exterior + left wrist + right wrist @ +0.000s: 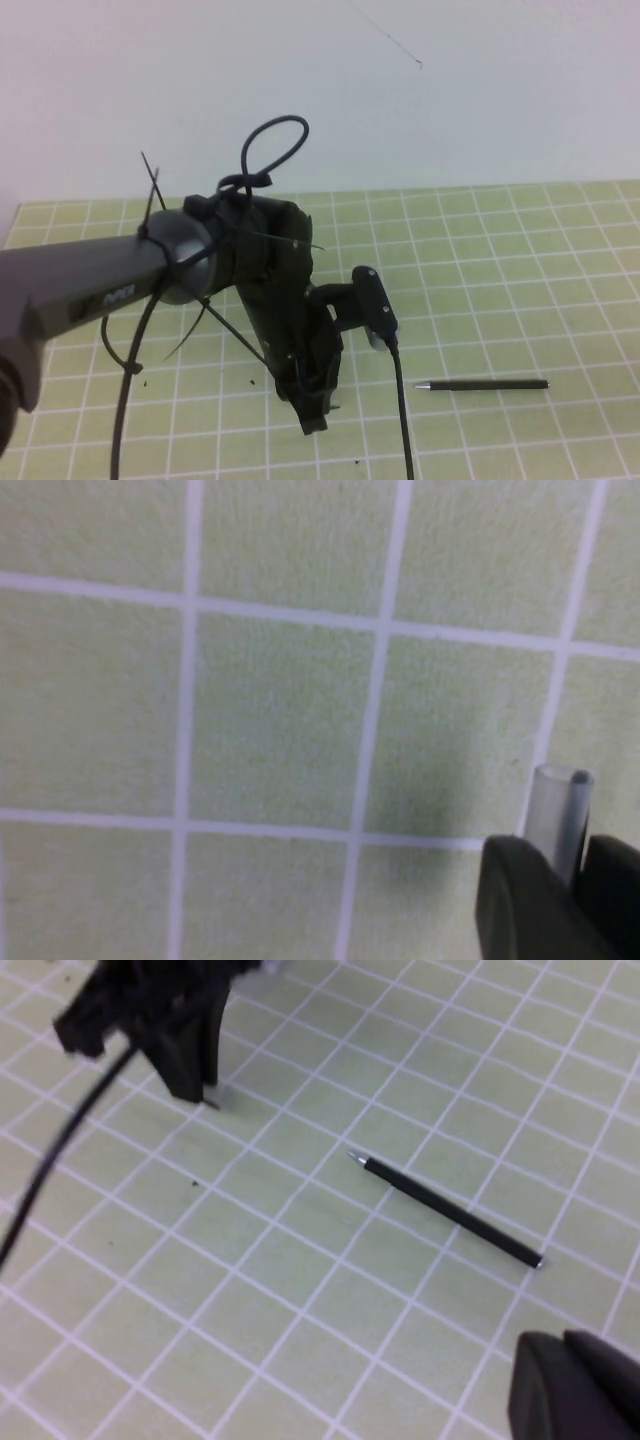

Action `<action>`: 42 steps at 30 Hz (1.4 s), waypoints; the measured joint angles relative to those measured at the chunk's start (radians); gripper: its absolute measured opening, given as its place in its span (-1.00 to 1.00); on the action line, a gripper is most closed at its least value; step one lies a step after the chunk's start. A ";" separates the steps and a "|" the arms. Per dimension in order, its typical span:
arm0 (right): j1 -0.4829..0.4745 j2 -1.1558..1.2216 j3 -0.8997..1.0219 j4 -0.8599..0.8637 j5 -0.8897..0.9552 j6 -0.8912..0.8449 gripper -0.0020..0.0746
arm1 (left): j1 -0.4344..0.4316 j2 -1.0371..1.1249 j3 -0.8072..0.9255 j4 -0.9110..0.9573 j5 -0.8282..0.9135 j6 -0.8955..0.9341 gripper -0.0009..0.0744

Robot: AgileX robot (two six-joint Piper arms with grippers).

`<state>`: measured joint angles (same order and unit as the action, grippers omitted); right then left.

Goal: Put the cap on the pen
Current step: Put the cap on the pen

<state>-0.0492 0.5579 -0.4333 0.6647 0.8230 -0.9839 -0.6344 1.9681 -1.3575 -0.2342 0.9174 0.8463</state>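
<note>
Left gripper [315, 420] low over mat [520, 260], clamped on clear cap [560, 815]. Pen [483, 385] lying apart, uncapped. Right gripper [580, 1385] raised off to the side of pen, jaws pressed together, empty.

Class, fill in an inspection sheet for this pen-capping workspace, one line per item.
Surface: green mat with white grid.
Job's things: black pen lies flat, uncapped, silver tip toward the left arm; clear cap held level.
Clutter: small dark specks on the mat.
End effectors: left end effector shut on the cap, low over the mat; right end effector raised off to the side of the pen, fingers together.
Cables: black cable hangs from the left wrist.
Surroundings: plain white wall.
</note>
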 joint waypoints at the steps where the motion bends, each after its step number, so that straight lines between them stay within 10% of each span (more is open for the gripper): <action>1: 0.000 0.000 0.000 0.000 -0.002 -0.023 -0.95 | 0.000 -0.014 0.000 0.000 0.000 0.011 -0.78; 42: 0.428 1.120 -0.748 -0.468 0.071 -0.087 -0.94 | 0.000 -0.323 0.010 0.014 0.170 0.050 -0.79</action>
<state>0.3788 1.6779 -1.1812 0.1964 0.8945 -1.0711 -0.6344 1.6453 -1.3473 -0.2206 1.0878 0.8965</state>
